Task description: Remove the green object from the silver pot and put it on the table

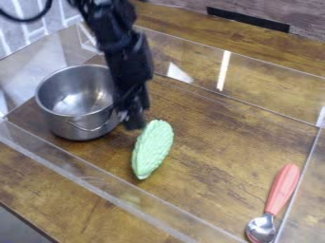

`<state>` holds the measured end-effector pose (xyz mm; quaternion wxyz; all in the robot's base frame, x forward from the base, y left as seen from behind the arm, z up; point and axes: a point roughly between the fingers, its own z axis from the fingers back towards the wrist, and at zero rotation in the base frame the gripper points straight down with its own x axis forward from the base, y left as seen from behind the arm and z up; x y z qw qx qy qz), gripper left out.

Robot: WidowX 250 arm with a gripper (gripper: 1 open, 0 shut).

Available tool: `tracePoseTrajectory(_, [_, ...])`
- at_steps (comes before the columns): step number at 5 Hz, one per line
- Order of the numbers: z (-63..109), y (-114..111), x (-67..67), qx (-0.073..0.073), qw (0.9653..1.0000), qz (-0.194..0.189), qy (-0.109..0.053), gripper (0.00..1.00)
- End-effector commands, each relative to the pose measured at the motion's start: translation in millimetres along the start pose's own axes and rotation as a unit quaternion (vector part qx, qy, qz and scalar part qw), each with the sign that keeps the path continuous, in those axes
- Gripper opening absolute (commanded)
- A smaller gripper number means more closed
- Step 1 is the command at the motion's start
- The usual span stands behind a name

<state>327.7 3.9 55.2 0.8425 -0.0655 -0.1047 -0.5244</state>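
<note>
One shiny round steel pot (79, 102), one bumpy light-green oval object (152, 148) and one red-handled metal spoon (276, 206) are seen.

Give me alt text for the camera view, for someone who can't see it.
A bumpy light green gourd-like object lies on a dark wood-grain table, just right of an empty silver pot, with a black robot arm reaching down between them, its claw low at the object's upper end. A red-handled spoon lies at the lower right, and clear acrylic walls border the table.
</note>
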Motion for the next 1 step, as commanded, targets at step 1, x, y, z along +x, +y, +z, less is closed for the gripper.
tracePoseTrajectory(1, [12.2,-3.2,12.6,0.045,0.9988,0.008,-0.019,1.0])
